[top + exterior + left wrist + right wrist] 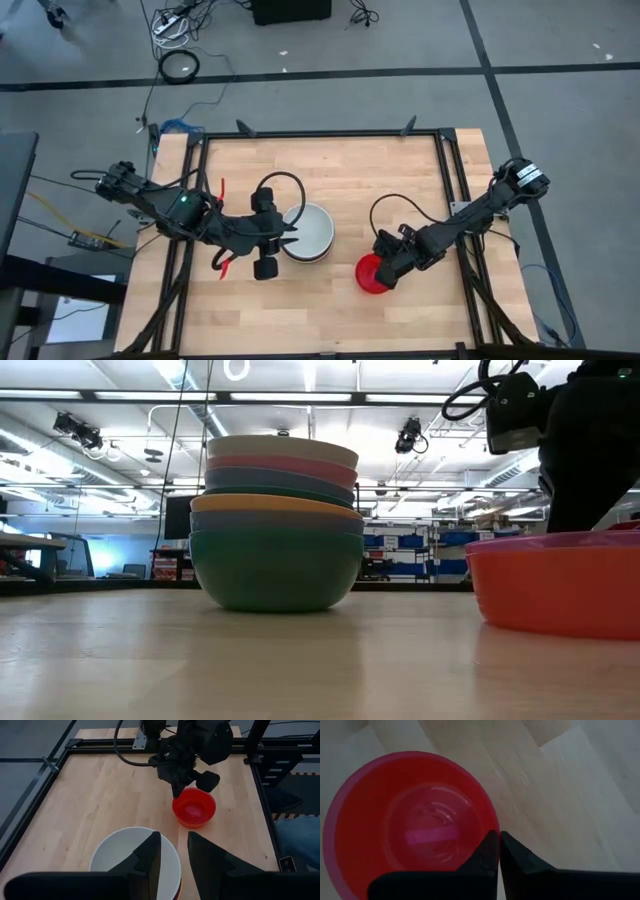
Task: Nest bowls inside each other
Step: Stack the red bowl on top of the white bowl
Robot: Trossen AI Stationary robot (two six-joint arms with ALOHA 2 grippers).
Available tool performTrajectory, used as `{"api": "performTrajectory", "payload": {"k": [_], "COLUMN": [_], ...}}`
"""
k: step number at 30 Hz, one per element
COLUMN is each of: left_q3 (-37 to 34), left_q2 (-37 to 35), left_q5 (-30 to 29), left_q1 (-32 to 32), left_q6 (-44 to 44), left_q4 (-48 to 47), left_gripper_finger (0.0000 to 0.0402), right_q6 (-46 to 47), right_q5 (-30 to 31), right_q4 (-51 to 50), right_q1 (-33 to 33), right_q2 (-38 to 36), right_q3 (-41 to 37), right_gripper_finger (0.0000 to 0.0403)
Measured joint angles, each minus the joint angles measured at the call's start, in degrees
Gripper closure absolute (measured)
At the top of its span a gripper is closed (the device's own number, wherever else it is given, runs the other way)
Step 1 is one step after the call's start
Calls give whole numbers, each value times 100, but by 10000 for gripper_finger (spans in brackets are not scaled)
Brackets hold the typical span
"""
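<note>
A stack of several nested bowls (275,525) stands on the wooden table, a teal one at the bottom and a white bowl (312,230) on top. My left gripper (174,851) hovers open above the white bowl's rim (125,831), with nothing between its fingers. To the stack's right the small red bowl (370,278) sits on its base on the table. My right gripper (499,836) is shut on it. My right gripper pinches the red bowl's rim (492,820) on the side toward the table's right edge, one finger inside the bowl and one outside. The fingers come steeply from above, slanting in from the right. The bowl stands upright with its base on the table (560,625).
Black metal rails (320,135) frame the tabletop. Bare wood (330,320) lies between the stack and the red bowl and along the near edge. Cables loop over both arms.
</note>
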Motion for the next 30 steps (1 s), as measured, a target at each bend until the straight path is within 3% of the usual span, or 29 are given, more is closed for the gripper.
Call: {"api": "performTrajectory", "payload": {"k": [6, 9, 13, 21, 30], "left_q3": [0, 0, 0, 0, 0], "left_q2": [0, 0, 1, 2, 2], "left_q5": [0, 0, 0, 0, 0], "left_q1": [2, 2, 0, 0, 0], "left_q6": [0, 0, 0, 0, 0], "left_q4": [2, 0, -1, -2, -4], "left_gripper_finger": [296, 296, 296, 296, 296], "right_q6": [67, -146, -65, 14, -217], "right_q5": [101, 159, 631, 881, 1027], "right_q4": [-218, 202, 19, -39, 343], "right_q1": [9, 39, 99, 169, 204], "right_q2": [-83, -202, -600, -1145, -1184], "right_q3": [-2, 6, -2, 4, 3], "right_gripper_finger": [402, 403, 403, 403, 403]}}
